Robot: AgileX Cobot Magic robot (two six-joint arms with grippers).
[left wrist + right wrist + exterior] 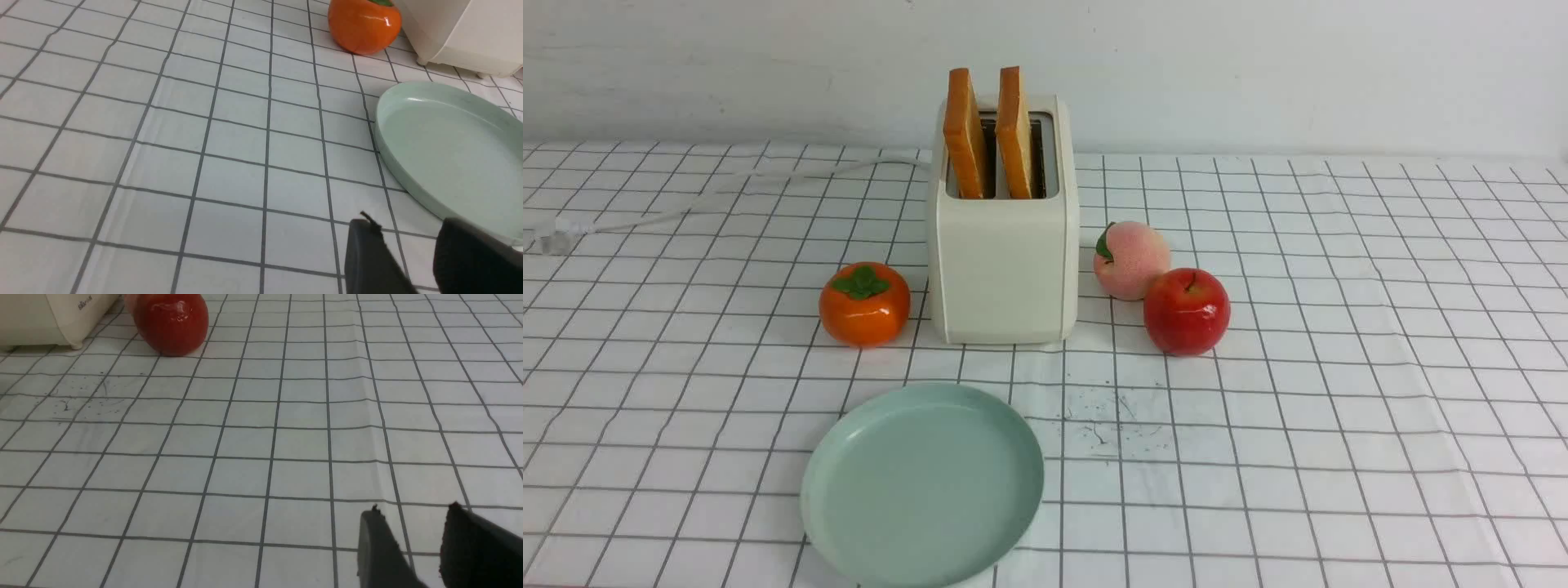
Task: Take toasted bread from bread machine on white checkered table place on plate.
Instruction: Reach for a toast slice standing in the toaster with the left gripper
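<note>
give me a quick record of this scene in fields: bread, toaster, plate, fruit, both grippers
toasted bread: two slices standing upright in the bread machine's slots
bread machine: on the white checkered table, behind the plate
plate: empty, nearest the robot
fruit: persimmon on the machine's left; peach and red apple on its right
left gripper: open, empty, by the plate's rim
right gripper: open, empty, over cloth
</note>
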